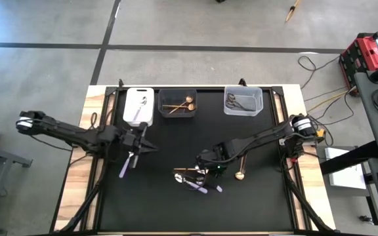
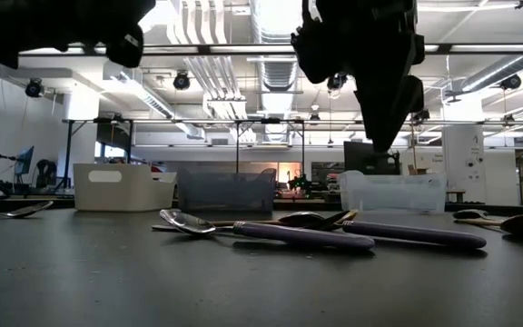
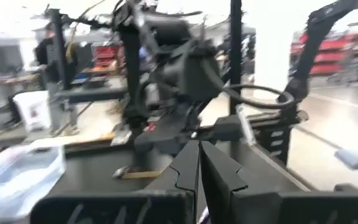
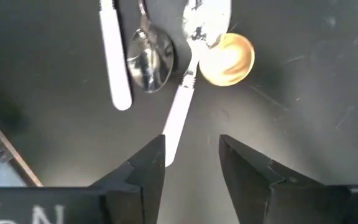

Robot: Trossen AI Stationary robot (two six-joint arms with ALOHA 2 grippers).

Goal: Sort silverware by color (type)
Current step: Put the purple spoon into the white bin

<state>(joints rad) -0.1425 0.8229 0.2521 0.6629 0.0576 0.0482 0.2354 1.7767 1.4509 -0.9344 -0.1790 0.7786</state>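
Right gripper (image 4: 191, 155) above, seemingly, lilac-handled spoon (image 4: 179, 112)

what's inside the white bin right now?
The white bin holds one lilac-handled spoon, bowl toward the far end. Whether anything lies beneath it cannot be told; the low view shows only the bin's outer wall.

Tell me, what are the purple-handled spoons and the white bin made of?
The purple-handled spoons look like shiny metal bowls, which mirror the ceiling lights, joined to matte lilac handles, probably plastic. The white bin looks like plain plastic: smooth, dull and opaque.
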